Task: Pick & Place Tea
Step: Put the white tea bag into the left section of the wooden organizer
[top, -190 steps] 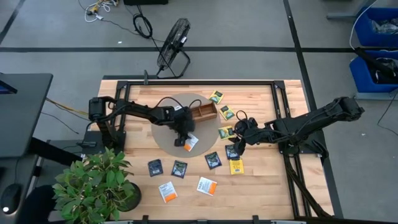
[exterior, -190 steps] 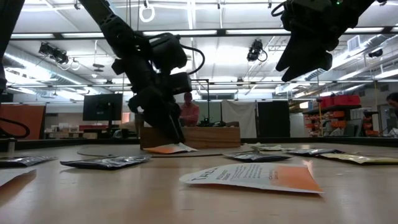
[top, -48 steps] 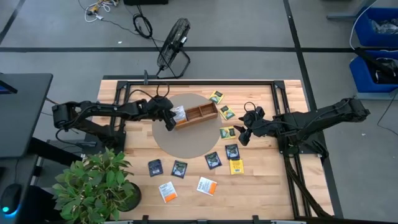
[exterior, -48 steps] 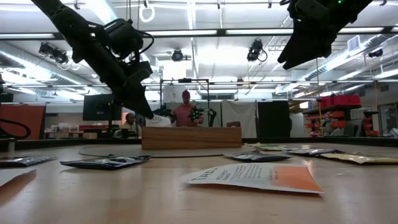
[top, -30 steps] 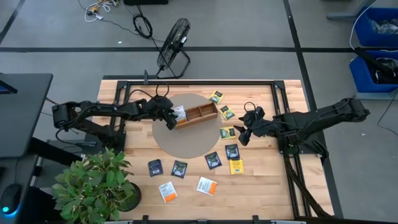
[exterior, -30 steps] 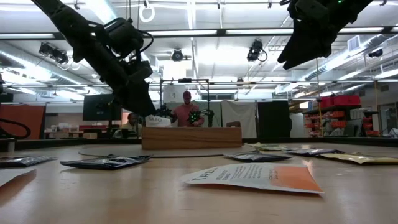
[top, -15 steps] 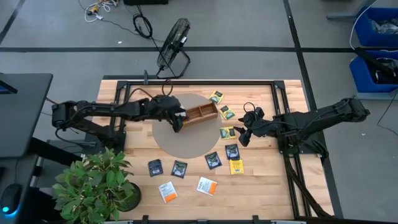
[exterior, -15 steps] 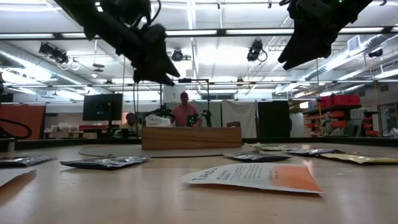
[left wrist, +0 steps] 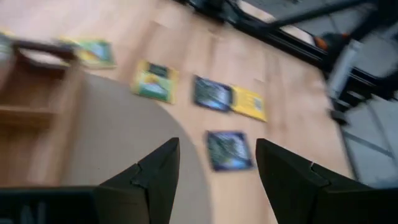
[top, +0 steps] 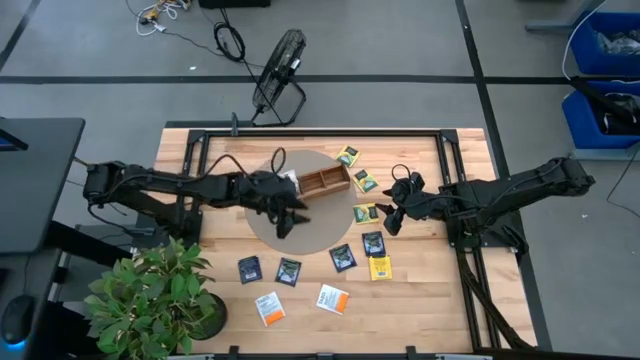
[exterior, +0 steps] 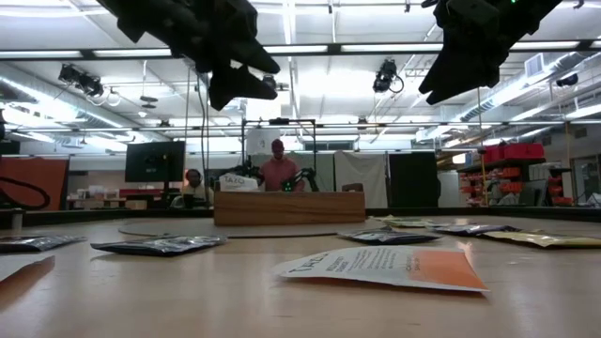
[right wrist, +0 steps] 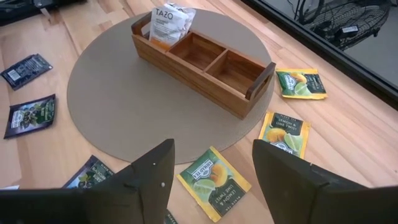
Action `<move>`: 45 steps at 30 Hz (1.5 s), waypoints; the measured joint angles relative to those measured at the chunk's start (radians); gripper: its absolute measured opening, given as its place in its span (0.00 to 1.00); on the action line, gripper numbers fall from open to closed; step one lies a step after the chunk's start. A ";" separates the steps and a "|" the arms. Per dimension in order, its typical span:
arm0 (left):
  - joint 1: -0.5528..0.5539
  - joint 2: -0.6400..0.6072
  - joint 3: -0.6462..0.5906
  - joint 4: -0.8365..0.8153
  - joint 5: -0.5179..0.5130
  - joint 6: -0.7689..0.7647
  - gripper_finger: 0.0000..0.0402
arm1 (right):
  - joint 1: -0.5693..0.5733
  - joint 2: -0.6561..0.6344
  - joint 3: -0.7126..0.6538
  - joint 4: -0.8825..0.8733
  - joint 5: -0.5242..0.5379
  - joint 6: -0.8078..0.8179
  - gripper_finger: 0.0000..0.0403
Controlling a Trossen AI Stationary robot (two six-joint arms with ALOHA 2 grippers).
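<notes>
Right wrist view shows one tea packet (right wrist: 166,22) standing in the tray's (right wrist: 200,65) end compartment. Both pincers, left (top: 288,217) and right (top: 392,219), gape empty; loose packets (top: 343,257) lie flat on the counter (top: 420,300) (fingers may skid over them).

The left gripper (top: 291,218) is away from the wooden tray (top: 318,183) now, out over the round mat (top: 325,222) with its fingers spread and nothing between them, where seconds ago it was down on the mat pinching an orange-and-white tea packet. That packet (right wrist: 165,23) now stands upright in the tray's end compartment, the one farthest from the right arm, after being carried up to that end and let go. In the low view the left arm (exterior: 202,38) sits high above the tray instead of hanging beside it.
</notes>
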 joint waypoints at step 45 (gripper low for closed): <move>-0.378 0.610 0.258 0.112 -0.046 0.130 0.48 | 0.001 0.001 0.000 -0.012 -0.031 0.061 0.56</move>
